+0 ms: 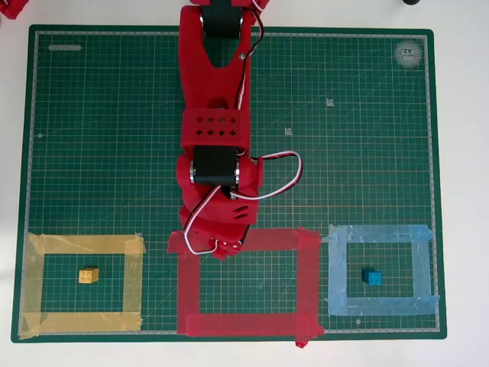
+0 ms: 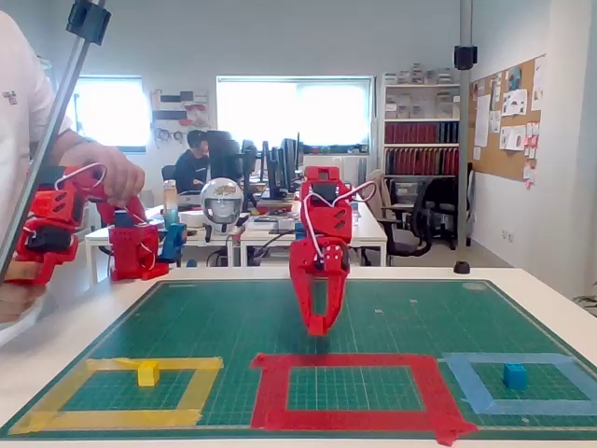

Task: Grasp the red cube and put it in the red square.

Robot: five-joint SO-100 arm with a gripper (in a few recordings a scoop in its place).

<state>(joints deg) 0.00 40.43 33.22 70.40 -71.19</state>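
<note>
Positioning my hand (image 2: 318, 327) above the red square's (image 1: 309, 283) far strip; its jaws are slightly open, but I cannot make out any red cube held. Placement looks unfinished.

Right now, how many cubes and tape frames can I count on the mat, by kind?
Cubes: 2 (yellow cube, blue cube).
Tape frames: 3 (yellow tape frame, red square, light-blue tape frame).
Total: 5.
</note>
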